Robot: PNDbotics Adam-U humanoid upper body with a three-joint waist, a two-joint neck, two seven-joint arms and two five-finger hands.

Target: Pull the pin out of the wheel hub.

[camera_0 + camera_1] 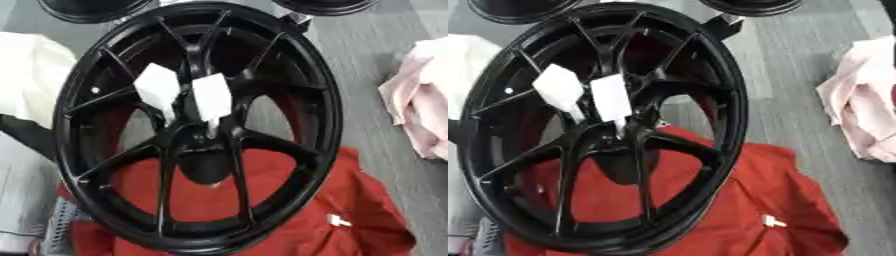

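Left eye view: black wheel hub on red cloth, two white tags at its centre, pin indistinguishable, my hands absent, progress unjudgeable.

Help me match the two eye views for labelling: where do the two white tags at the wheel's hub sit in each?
Left eye view: the white tags sit just above the picture's middle, on the spokes of the black wheel.
Right eye view: the white tags sit left of middle, at like height.
Shared landmark: the red cloth under the wheel's lower right.
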